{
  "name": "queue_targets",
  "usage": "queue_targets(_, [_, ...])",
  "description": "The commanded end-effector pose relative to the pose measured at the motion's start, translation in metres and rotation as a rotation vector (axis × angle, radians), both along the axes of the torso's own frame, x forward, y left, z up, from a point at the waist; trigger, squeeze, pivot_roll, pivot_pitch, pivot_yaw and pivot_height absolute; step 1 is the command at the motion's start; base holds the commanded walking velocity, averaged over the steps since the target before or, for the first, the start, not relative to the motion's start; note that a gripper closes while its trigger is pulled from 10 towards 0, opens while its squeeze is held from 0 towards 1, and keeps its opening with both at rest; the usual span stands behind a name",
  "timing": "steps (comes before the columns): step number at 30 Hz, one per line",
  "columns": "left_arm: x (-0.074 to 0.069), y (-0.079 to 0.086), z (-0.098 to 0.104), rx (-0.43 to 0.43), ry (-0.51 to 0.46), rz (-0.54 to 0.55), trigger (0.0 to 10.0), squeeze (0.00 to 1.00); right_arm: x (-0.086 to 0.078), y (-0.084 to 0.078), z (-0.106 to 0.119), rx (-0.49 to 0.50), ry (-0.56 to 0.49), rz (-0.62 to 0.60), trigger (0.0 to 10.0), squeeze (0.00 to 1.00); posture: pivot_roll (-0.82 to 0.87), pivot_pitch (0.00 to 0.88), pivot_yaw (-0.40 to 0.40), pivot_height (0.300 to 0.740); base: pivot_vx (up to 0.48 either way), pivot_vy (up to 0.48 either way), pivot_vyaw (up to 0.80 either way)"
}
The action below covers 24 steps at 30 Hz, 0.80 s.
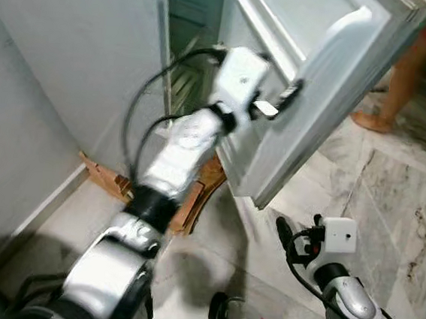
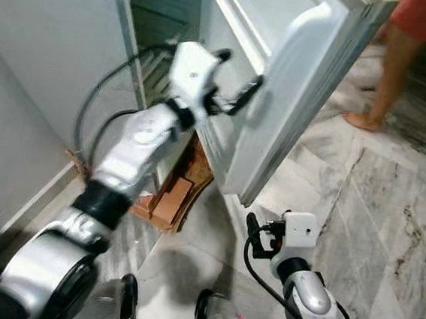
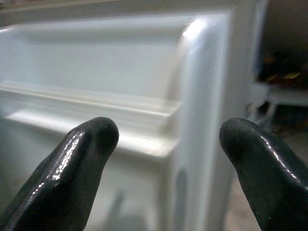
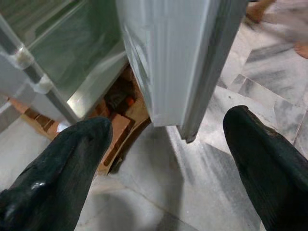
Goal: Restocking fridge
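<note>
Fridge door (image 1: pixel 333 88) is standing partly open, its inner face and raised edge lying just ahead of the left end effector (image 1: pixel 277 105), whose fingers are spread with nothing between them — in the left wrist view the door's thick white edge is sitting right between the two fingertips (image 3: pixel 91 144). The fridge (image 1: pixel 94 58) cavity with its shelves is lying behind and to the robot's left of that end effector.

The step in hand looks like swinging the door wider so the shelves can be reached. Doing it well probably means keeping the fingers on the door's inner edge, close to its free side where leverage is best, and pushing along the door's arc rather than straight into it, so the fingers are not slipping off the smooth plastic. The door is swinging toward a person's legs (image 1: pixel 402 80) beyond it, so a slow push seems wise.

The right end effector (image 1: pixel 290 241) is hanging low, well below and apart from the door, its fingers spread and empty, looking down at the marble floor (image 1: pixel 389 214) and the bricks (image 4: pixel 115 130) under the fridge.

Counting: one fridge, one door, two end effectors, one person partly in view, several bricks — too jumbled for a number. No stock to load can be made out.
</note>
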State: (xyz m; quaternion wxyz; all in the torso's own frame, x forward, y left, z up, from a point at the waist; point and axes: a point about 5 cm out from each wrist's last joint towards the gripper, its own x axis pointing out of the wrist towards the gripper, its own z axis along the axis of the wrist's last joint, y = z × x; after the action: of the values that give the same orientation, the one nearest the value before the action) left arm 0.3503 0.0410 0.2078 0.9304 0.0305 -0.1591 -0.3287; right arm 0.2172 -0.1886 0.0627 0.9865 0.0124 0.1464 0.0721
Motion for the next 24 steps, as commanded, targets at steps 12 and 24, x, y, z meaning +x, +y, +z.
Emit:
queue_targets(12, [-0.062, 0.116, -0.093, 0.151, 0.215, 0.364, 10.0, 0.00, 0.018, -0.004, 0.010, -0.019, -0.060, -0.040, 10.0, 0.00, 0.09, 0.161, -0.073, 0.740, 0.024, -0.065, -0.14])
queue_targets(24, [-0.089, 0.134, -0.107, 0.179, 0.289, 0.456, 10.0, 0.00, 0.035, 0.014, 0.012, -0.008, -0.082, 0.014, 10.0, 0.00, 0.12, 0.150, -0.093, 0.740, 0.334, -0.337, -0.31])
